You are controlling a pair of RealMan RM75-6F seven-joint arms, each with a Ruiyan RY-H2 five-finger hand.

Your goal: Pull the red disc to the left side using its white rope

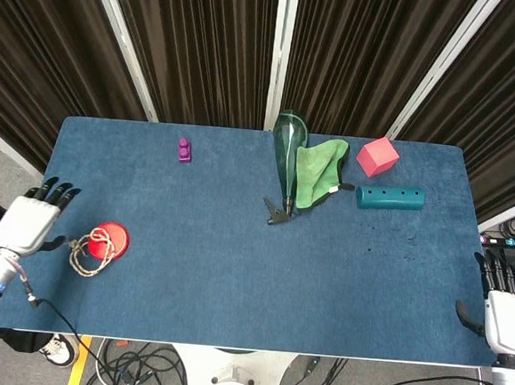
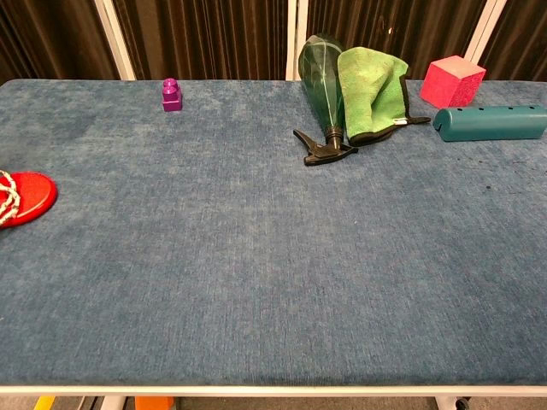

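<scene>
The red disc (image 1: 110,239) lies flat near the table's left edge; the chest view catches its right part (image 2: 32,196) at the frame's left border. Its white rope (image 1: 82,255) lies in a loose coil on the cloth just left of and below the disc, partly over it (image 2: 7,198). My left hand (image 1: 29,218) hovers over the left edge, fingers spread, holding nothing, a short way from the rope. My right hand (image 1: 501,305) hangs past the table's right front corner, fingers apart and empty. Neither hand shows in the chest view.
A purple block (image 1: 184,149) stands at the back left. A green spray bottle (image 1: 286,159) lies beside a green cloth (image 1: 320,169) at the back middle, with a pink cube (image 1: 377,156) and a teal cylinder (image 1: 390,198) to their right. Cables hang below the table's front edge (image 1: 228,344).
</scene>
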